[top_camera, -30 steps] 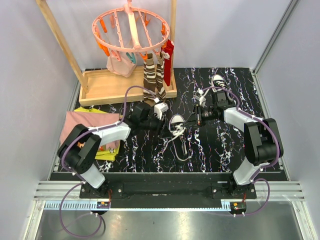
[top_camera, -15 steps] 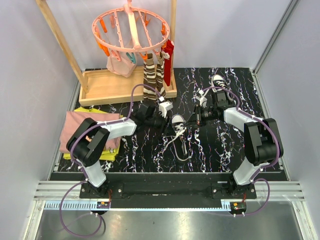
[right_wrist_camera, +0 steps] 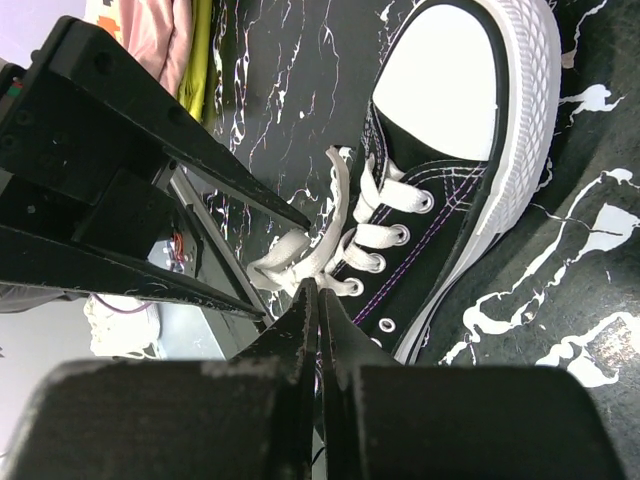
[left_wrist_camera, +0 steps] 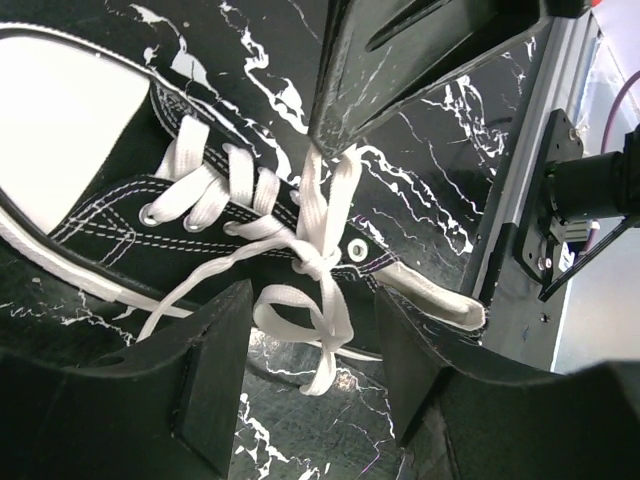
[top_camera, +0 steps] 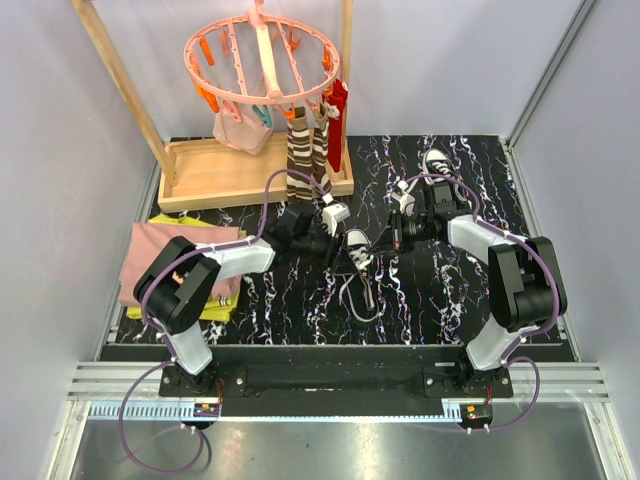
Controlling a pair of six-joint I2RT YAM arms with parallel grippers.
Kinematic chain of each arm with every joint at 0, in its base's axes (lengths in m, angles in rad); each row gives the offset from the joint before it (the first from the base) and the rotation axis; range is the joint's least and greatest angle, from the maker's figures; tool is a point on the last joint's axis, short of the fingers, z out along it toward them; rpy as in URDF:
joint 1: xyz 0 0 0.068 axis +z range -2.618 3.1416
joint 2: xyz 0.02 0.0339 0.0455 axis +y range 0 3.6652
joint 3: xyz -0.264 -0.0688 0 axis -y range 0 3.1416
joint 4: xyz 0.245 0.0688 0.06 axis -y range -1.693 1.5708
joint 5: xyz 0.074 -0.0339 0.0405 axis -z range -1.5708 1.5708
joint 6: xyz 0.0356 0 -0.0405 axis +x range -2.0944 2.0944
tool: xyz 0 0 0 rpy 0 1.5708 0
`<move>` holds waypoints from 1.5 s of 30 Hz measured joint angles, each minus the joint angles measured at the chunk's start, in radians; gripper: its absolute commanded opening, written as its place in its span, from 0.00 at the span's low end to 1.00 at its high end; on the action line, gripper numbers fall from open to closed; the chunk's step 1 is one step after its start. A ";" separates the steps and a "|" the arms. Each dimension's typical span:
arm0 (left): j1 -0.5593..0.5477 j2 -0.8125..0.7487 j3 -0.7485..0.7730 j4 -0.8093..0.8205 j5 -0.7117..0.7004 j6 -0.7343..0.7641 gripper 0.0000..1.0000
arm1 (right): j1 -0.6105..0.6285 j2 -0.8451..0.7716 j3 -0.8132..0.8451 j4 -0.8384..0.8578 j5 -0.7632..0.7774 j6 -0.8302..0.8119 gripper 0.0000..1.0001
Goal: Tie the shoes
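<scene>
One black shoe with a white toe cap lies mid-table between both grippers; the left wrist view shows its white laces crossed in a knot with a loop. My left gripper stands open, the loop hanging between its fingers untouched. Opposite it, my right gripper is shut, its tips pinching the lace strands above the knot. In the top view the left gripper and right gripper flank the shoe. The other shoe sits at the back right.
A wooden rack tray with a pink peg hanger and hanging brown striped socks stands at the back left. Folded pink and yellow cloths lie at the left edge. A loose lace trails toward the front.
The right gripper has closed on the lace. The left gripper has moved right, up to the shoe, staying open. The shoe has barely shifted.
</scene>
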 measured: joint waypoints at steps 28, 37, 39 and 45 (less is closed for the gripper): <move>0.040 -0.024 -0.001 -0.077 0.026 0.080 0.00 | -0.013 -0.052 -0.029 -0.039 0.106 -0.070 0.00; 0.053 -0.063 -0.029 -0.086 0.021 0.123 0.00 | -0.037 -0.063 -0.036 -0.063 0.124 -0.090 0.00; 0.056 -0.066 -0.038 -0.096 0.019 0.133 0.00 | -0.040 -0.063 -0.042 -0.070 0.124 -0.093 0.00; 0.068 -0.080 -0.053 -0.111 0.018 0.157 0.00 | -0.047 -0.067 -0.051 -0.077 0.124 -0.101 0.00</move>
